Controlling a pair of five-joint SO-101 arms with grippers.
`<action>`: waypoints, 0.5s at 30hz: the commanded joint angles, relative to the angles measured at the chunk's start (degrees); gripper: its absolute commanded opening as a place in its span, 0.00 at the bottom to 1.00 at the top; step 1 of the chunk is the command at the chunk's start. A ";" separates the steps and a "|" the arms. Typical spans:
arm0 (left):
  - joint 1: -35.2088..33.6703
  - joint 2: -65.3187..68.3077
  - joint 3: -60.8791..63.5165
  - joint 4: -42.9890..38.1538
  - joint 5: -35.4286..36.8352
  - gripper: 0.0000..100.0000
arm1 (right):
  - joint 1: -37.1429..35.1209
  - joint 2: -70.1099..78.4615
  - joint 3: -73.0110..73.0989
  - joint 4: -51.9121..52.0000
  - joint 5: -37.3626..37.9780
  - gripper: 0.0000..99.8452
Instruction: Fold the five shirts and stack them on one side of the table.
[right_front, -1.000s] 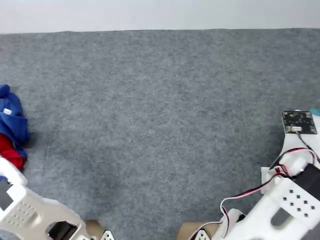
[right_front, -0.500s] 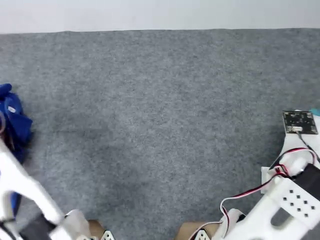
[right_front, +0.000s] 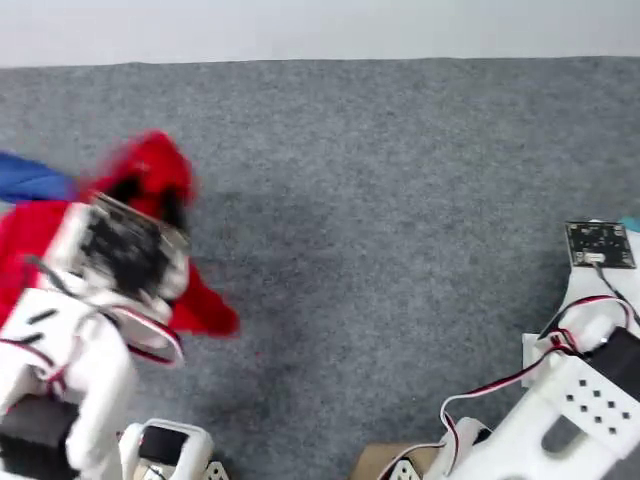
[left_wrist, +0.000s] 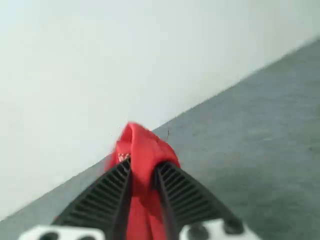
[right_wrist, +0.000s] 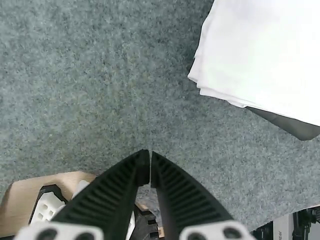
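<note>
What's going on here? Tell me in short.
The left tool is shut on a red shirt, holding it bunched and not yet folded over the left part of the grey table. A blue shirt lies at the table's left edge. The right tool is shut and empty, low over the table beside a folded white shirt that lies on a dark layer.
</note>
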 joint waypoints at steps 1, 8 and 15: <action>6.59 -2.99 3.65 0.35 1.32 0.00 | 0.57 -1.19 -0.18 2.42 -0.18 0.01; 7.12 -3.78 14.37 0.35 1.93 0.00 | 0.40 -1.19 -0.18 2.42 0.00 0.01; 7.12 -3.78 19.47 0.18 1.93 0.06 | 0.40 -1.19 -0.18 2.42 2.64 0.01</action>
